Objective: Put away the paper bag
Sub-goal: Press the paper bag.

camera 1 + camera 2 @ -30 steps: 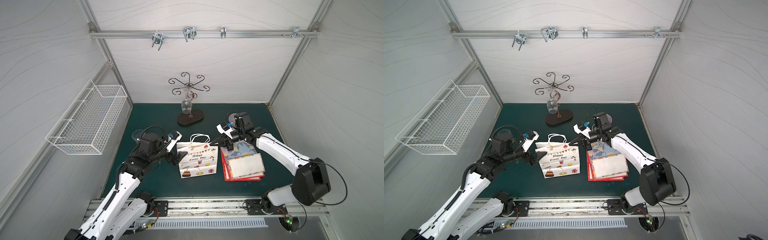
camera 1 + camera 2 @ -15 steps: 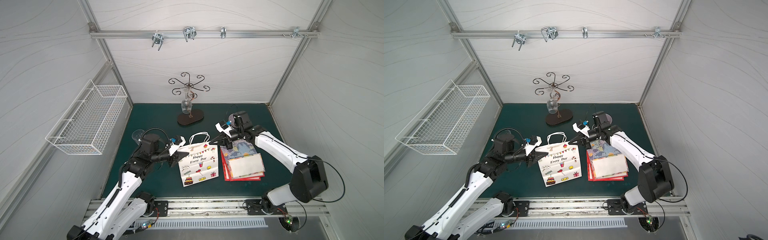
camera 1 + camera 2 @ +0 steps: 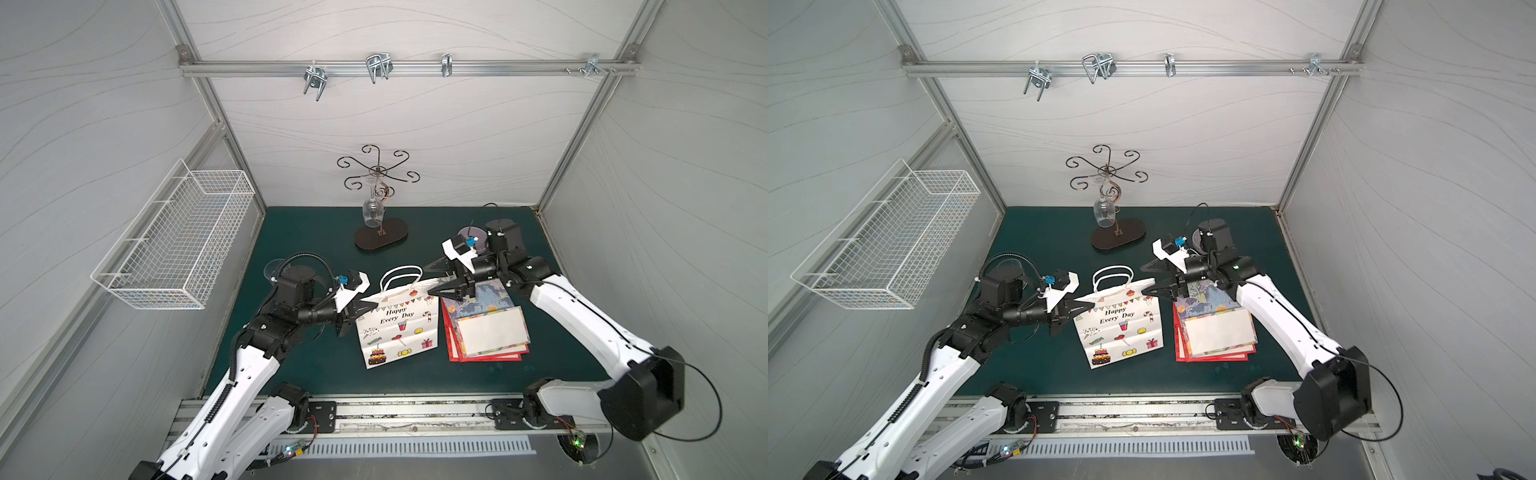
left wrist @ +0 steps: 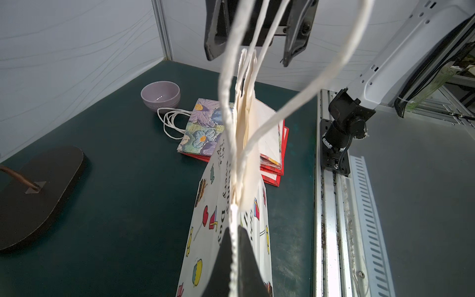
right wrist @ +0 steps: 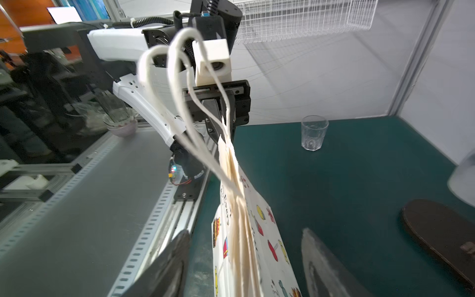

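The right arm largely hides the lilac ceramic bowl in both top views. The right wrist view cuts off the white printed paper bag and the blurred fingers of the right end effector.

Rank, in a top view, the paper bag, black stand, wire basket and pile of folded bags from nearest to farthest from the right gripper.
1. Paper bag: at the right gripper.
2. Pile of folded bags: just beside it.
3. Black stand: back middle.
4. Wire basket: left wall.

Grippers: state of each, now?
Left gripper: closed on the paper bag, at a top corner.
Right gripper: open, jaws either side of the bag's other top corner.
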You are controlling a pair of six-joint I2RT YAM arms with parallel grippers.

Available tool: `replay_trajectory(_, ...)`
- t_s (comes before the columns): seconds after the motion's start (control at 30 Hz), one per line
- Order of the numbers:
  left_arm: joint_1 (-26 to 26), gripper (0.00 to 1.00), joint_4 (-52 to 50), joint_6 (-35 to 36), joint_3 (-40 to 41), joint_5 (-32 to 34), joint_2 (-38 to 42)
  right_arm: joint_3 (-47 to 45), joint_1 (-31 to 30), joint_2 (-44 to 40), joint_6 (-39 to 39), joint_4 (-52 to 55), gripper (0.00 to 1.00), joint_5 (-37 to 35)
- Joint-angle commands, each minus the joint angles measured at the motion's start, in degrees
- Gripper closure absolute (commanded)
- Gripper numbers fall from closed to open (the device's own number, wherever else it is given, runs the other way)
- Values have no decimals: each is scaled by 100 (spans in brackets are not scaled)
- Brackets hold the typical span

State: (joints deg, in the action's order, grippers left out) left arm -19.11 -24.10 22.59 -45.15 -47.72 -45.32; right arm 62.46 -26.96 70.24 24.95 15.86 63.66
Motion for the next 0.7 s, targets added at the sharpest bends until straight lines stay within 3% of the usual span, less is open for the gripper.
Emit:
replay_trajectory(0.0, 43, 100, 20, -203, -458, -302, 107, -410, 338, -546, -619, -425, 20, -126)
replay_trajectory(0.17, 39, 100, 8, -612, -750, -682, 26, -666, 498, -806, -395, -236, 15, -52)
replay_trajectory(0.33, 39, 100, -403, -507, -1072, -1030, -225, -209, 358, -406, -216, 24, 18, 429)
replay_trajectory(0.47, 39, 100, -414, -656, -1204, -899, -416, 236, 188, -76, 236, 681, 32, 851)
replay_trajectory(0.67, 39, 100, -288, -1125, -1260, -800, -643, 271, 130, 138, 128, 405, 70, 1036)
